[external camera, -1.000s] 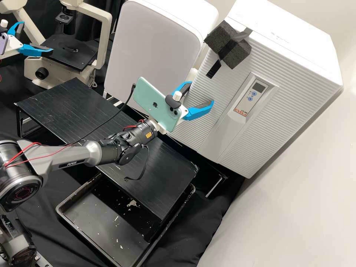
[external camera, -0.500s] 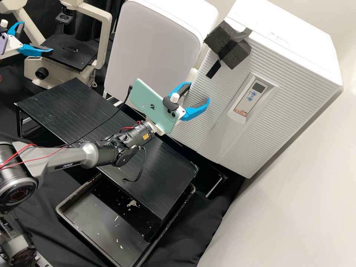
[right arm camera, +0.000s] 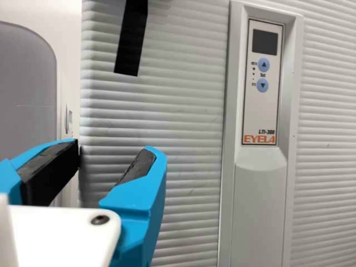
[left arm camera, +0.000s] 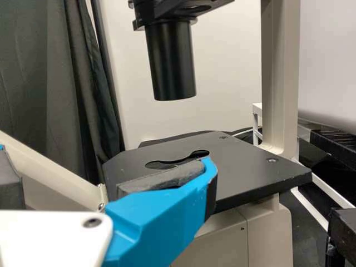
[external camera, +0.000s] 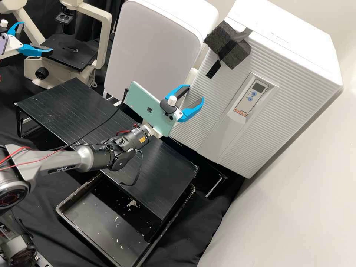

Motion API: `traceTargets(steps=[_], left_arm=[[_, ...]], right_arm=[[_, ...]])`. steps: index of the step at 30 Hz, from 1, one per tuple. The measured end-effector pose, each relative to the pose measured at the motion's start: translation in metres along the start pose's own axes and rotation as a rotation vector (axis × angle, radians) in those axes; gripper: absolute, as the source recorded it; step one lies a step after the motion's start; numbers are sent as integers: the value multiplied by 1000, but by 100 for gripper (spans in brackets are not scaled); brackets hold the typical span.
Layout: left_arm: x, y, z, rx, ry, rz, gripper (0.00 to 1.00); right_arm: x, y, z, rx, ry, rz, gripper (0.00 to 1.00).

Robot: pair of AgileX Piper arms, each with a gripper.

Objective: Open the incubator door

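Black stand [external camera: 55, 107], pale wall [external camera: 296, 207]. I read right gripper [external camera: 195, 93]: jaws wide apart near incubator door [external camera: 196, 137]; left gripper [external camera: 36, 37]: jaws apart beside microscope [external camera: 33, 70].

- The right gripper [external camera: 197, 92] has drawn left and slightly nearer, its tips in front of a part of the incubator [external camera: 289, 89] farther left than before.
- The gap between its two blue fingers [external camera: 192, 112] looks narrower than at first, though they stay apart.
- The green phone [external camera: 146, 104] mounted on it has shifted left too.
- The phone's black cable [external camera: 119, 108] has moved left at its plug end.
- The right arm [external camera: 70, 159] has slid left, its big round joint [external camera: 13, 194] now partly past the left edge.
- The loose black lead [external camera: 140, 163] below its wrist has swung left.
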Motion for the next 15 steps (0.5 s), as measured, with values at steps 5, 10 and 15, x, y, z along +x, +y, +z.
traceTargets(steps=[5, 10, 15], left_arm=[[0, 0, 0, 0, 0, 0, 100], [0, 0, 0, 0, 0, 0, 100], [0, 0, 0, 0, 0, 0, 100]], right_arm=[[-2, 3, -4, -1, 9, 8, 100], [1, 6, -16, 25, 33, 40, 100], [7, 6, -27, 3, 49, 59, 100]])
